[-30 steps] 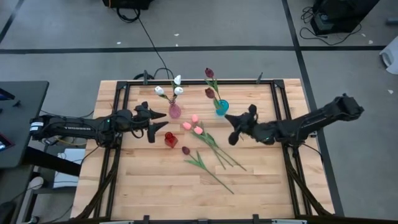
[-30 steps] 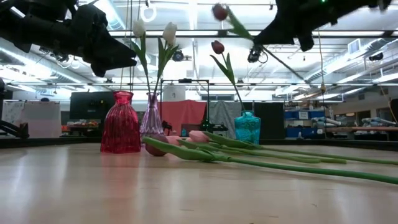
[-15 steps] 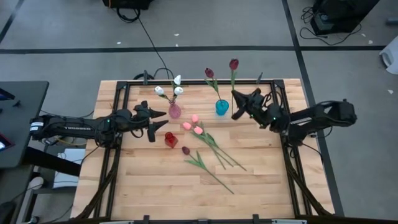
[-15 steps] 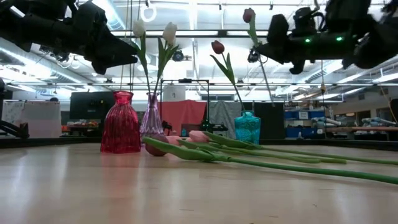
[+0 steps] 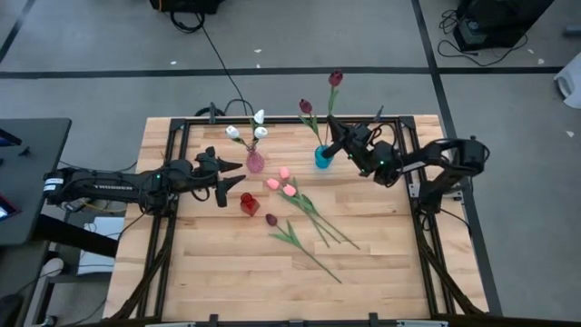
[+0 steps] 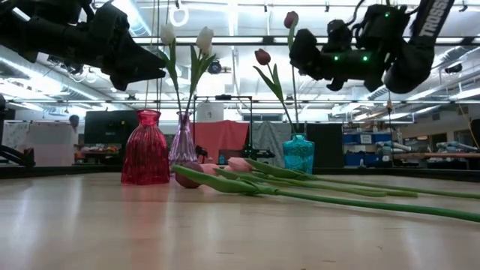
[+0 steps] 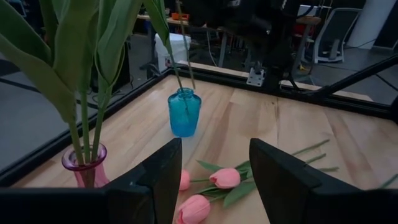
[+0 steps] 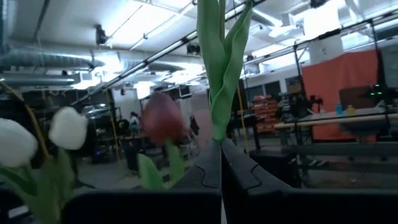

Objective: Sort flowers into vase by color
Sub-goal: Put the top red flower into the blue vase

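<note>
In the left wrist view the tulips in the pink vase (image 7: 84, 167) are cut off above their leaves, so their heads do not show, and the stems in the blue vase (image 7: 184, 112) likewise run out of the picture before any bloom. In the right wrist view the green stem (image 8: 219, 68) pinched between the right gripper (image 8: 221, 163)'s fingers leaves the frame with its head unseen, and the maroon tulip (image 8: 163, 118) and white tulips (image 8: 67, 127) beside it are blurred. In the low view the left gripper (image 6: 146, 66) above the red vase (image 6: 146, 148) is a dark mass whose fingers cannot be made out.
</note>
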Tool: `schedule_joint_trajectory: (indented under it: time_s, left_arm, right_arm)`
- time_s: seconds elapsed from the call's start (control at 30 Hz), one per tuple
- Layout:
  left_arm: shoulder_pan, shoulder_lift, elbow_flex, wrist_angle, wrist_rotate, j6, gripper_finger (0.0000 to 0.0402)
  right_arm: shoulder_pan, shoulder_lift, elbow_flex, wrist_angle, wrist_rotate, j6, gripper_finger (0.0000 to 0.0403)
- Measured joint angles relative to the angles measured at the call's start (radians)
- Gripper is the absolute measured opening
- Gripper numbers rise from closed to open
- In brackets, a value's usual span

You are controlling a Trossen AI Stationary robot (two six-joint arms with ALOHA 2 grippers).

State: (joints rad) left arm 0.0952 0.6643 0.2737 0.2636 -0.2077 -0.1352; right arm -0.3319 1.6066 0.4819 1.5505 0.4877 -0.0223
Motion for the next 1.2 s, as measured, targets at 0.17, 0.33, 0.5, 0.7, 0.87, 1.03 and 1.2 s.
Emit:
schedule_joint_trajectory:
  time_s: [0.17, 0.33, 0.5, 0.7, 0.87, 1.03, 1.2]
  left_arm:
    - [0.000, 0.000, 0.000, -0.001, 0.001, -0.005, 0.0193]
    - [0.000, 0.000, 0.000, 0.000, 0.001, -0.008, 0.0193]
    - [0.000, 0.000, 0.000, 0.002, 0.000, -0.008, 0.0193]
    - [0.000, 0.000, 0.000, 0.001, 0.000, -0.008, 0.0193]
    - [0.000, 0.000, 0.000, -0.006, -0.003, -0.008, 0.0193]
    - [0.000, 0.000, 0.000, -0.007, -0.004, -0.008, 0.0193]
    - [0.000, 0.000, 0.000, -0.012, -0.004, -0.008, 0.0193]
  right_arm:
    - [-0.023, 0.043, 0.001, 0.016, 0.001, -0.026, 0.0002]
    - [-0.032, 0.042, 0.001, 0.008, -0.009, -0.054, 0.0002]
    - [-0.028, 0.044, 0.001, 0.008, -0.011, -0.082, 0.0002]
    - [0.000, 0.045, -0.009, -0.004, -0.020, -0.095, 0.0003]
    - [0.016, 0.045, -0.045, -0.020, -0.069, -0.108, 0.0012]
    - [0.017, 0.045, -0.083, -0.044, -0.074, -0.094, 0.0036]
    - [0.028, 0.032, -0.123, -0.077, -0.095, -0.071, 0.0084]
